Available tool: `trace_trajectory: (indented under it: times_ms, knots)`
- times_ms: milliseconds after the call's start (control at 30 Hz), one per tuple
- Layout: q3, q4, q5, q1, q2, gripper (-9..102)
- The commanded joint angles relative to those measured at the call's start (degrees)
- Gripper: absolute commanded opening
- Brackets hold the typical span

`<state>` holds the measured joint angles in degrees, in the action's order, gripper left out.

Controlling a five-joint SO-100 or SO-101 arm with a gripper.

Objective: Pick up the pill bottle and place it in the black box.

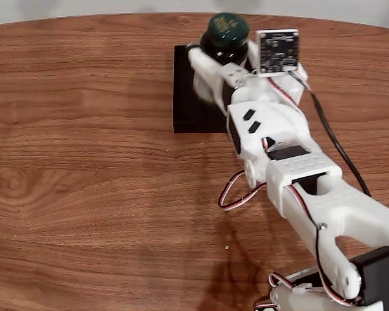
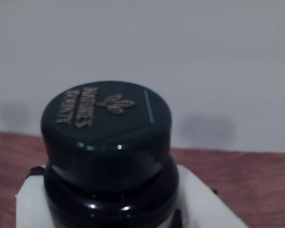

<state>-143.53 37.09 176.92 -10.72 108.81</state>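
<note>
A white robot arm holds the pill bottle (image 1: 225, 35) above the far right part of the black box (image 1: 189, 97) on a wooden table (image 1: 84, 181), seen in the fixed view. The gripper (image 1: 222, 57) is closed around the bottle's dark body, white fingers (image 1: 204, 68) pressing it from either side just below the green cap. The bottle stands upright in the grasp, its long axis roughly vertical and the gold-printed cap facing up toward the camera.

In the wrist view the bottle (image 2: 108, 142) sits close to the lens, cap uppermost, with a white finger (image 2: 31, 194) flanking its shoulder on the left and another on the right. A strip of table and a pale wall lie behind it.

Measured from the box, the bottle hangs over the far edge and right side, not over the middle; the arm reaches in from the near right and covers that half of the tray. Whether the bottle's base already rests on the box floor or hangs clear of it cannot be told, since the gripper and arm hide it. The remaining move likely turns on whether the base lies fully inside the far wall, so that a straight lowering and release leaves it standing in the tray.
</note>
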Motion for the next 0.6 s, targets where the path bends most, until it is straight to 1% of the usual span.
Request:
trace_trajectory:
  times_ms: [0,200,567]
  knots:
    - [4.04,8.17,-0.62,1.76,-3.08,10]
    - [8.61,13.97,-0.44,3.78,-13.97,10]
    - [19.95,20.92,1.49,5.19,-32.43,10]
